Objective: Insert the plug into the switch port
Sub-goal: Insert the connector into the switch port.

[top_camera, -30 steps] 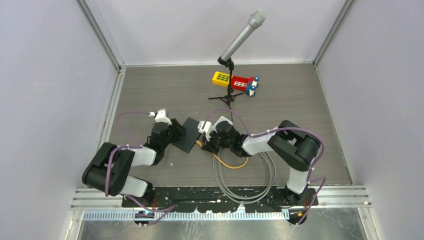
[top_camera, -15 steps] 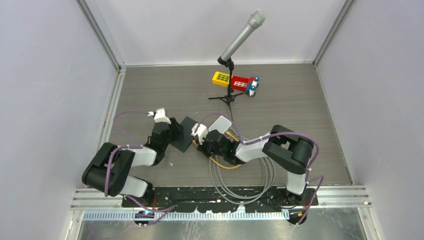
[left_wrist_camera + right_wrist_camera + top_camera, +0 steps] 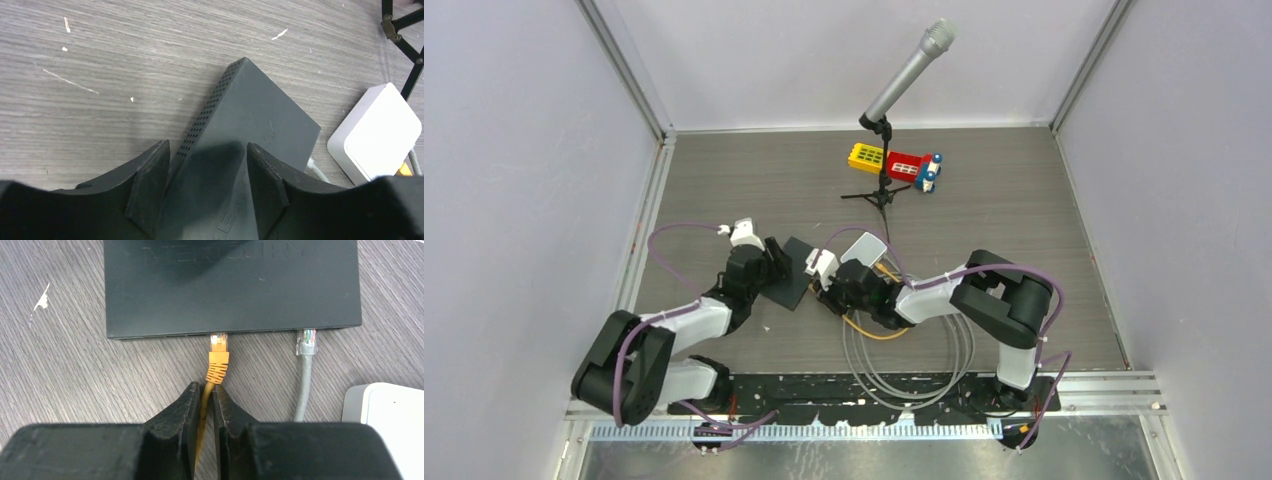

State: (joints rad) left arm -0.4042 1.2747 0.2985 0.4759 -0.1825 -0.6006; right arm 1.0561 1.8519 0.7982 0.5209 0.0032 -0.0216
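Note:
The black switch [image 3: 792, 270] lies flat on the table. In the right wrist view the switch [image 3: 230, 285] shows its port edge. An orange plug [image 3: 219, 352] has its clear tip at a port opening. My right gripper [image 3: 204, 390] is shut on the orange cable [image 3: 202, 412] just behind the plug; it also shows in the top view [image 3: 829, 290]. A grey plug [image 3: 306, 342] sits in another port. My left gripper [image 3: 207, 187] is open over the switch's [image 3: 255, 115] near end, one finger [image 3: 150, 192] beside its perforated side, the other above its top.
A white box [image 3: 390, 415] lies just right of the grey cable and beside the switch [image 3: 866, 246]. Grey cable loops [image 3: 904, 375] lie near the front edge. A microphone stand [image 3: 882, 190] and coloured toy blocks [image 3: 894, 162] stand at the back.
My right gripper has moved left with the orange cable, bringing the plug up to the switch's port edge. The switch shifted slightly left. The left arm's elbow swung left; its gripper stays on the switch.

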